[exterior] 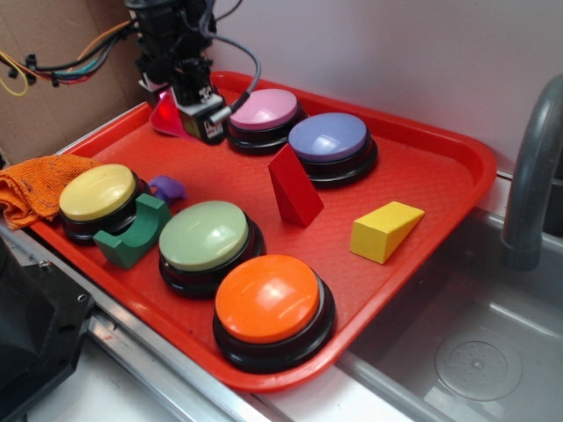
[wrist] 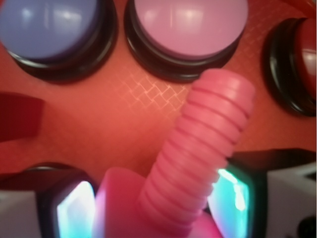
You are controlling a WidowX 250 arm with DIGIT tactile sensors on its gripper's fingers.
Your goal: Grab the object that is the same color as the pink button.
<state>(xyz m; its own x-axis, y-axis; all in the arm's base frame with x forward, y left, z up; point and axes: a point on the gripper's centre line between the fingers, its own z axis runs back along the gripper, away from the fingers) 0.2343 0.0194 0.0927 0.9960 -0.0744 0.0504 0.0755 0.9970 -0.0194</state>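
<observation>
The gripper (wrist: pixel 158 198) is closing around the pink object (wrist: pixel 198 148), its two fingers (wrist: pixel 74 208) pressing against the block's flat body from either side in the wrist view, while the ridged peg of the block is sticking out forward between them toward the buttons. In the exterior view the gripper (exterior: pixel 180 110) is hanging above the far corner of the red tray (exterior: pixel 440 167), and a bit of the pink object (exterior: pixel 164 114) is showing just beside the black finger housing, seemingly lifted off the tray surface, though contact with the tray cannot be told for sure. Just ahead of the gripper the pink button (wrist: pixel 190 25) is sitting on its black base, near the tip of the peg but not touching it. Beside that button, further from the gripper, the lavender-blue button (exterior: pixel 329 139) is resting, and another dark-based button (wrist: pixel 294 64) is showing at the other edge of the wrist view. Further out on the tray a red wedge (exterior: pixel 293 186) is standing upright, with a yellow wedge (exterior: pixel 384 230) well beyond it. Nearer the camera, well apart from the gripper, the yellow button (exterior: pixel 97 193), a small purple piece (exterior: pixel 167 186), a green block (exterior: pixel 134 236), the green button (exterior: pixel 204 237) and the orange button (exterior: pixel 268 301) are sitting. An orange cloth (exterior: pixel 35 185) is lying off the tray's edge.
</observation>
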